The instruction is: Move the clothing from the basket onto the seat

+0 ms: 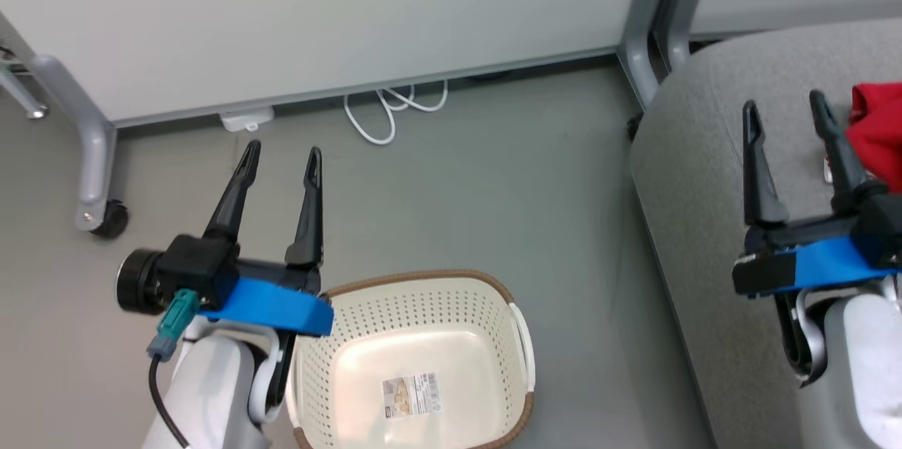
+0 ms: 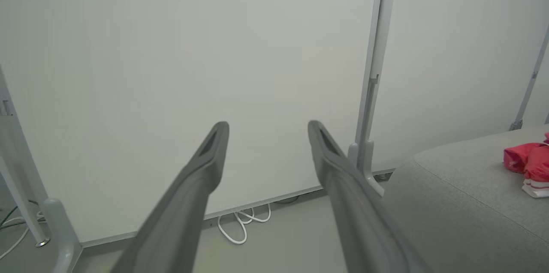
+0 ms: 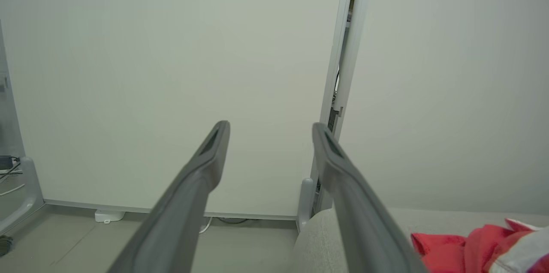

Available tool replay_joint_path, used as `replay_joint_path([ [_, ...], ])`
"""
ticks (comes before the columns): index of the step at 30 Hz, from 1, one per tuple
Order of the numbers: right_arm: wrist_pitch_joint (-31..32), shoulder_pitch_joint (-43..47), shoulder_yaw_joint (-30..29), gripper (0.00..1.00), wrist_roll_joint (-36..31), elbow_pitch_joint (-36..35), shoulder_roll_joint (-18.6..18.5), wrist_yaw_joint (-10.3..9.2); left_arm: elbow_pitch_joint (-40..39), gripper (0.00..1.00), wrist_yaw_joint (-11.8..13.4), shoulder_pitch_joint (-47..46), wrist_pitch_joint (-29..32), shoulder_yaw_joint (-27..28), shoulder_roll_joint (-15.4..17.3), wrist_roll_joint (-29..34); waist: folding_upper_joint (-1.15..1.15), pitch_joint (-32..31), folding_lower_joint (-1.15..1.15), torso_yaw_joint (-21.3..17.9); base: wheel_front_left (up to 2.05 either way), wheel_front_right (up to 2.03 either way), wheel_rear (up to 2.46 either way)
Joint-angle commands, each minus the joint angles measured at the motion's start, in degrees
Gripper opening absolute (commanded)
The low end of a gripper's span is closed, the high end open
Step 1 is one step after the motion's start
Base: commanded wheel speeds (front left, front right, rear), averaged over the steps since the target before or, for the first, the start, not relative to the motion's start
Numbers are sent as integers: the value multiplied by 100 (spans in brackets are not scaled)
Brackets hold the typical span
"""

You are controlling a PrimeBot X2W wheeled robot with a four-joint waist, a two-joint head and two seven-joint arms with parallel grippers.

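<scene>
Both claws are hanging with fingers apart and gripping nothing: the left claw (image 1: pixel 283 149) is hovering above the floor (image 1: pixel 493 174) by the basket (image 1: pixel 423 274), and the right claw (image 1: pixel 783 102) is hovering over the seat (image 1: pixel 705 153), just left of the clothing (image 1: pixel 877 132). That red bundle is lying crumpled on the seat at the far right, a white-striped cuff (image 2: pixel 536 189) peeking out at its near side. The basket is showing only its bare bottom and a label (image 1: pixel 411 395), so the moving is probably finishing, though the picture edge is cutting off the heap. Such cloth is likely behaving as light, limp and unbreakable, sagging and trailing when lifted. Any further grasp is best going onto a thick raised fold in the middle, not a loose cuff.
</scene>
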Motion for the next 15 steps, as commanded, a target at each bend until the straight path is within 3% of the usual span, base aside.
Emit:
replay_joint_path([
  [1,-2,228,-4,100,27,44,42,1,10,100,-52,224,-16,186,-48,86,0,-251,1,201,0,0,0],
  [15,-1,1118,-49,100,132,128,222,1,-123,100,-235,1149,-16,938,-321,384,0,-642,1,402,0,0,0],
])
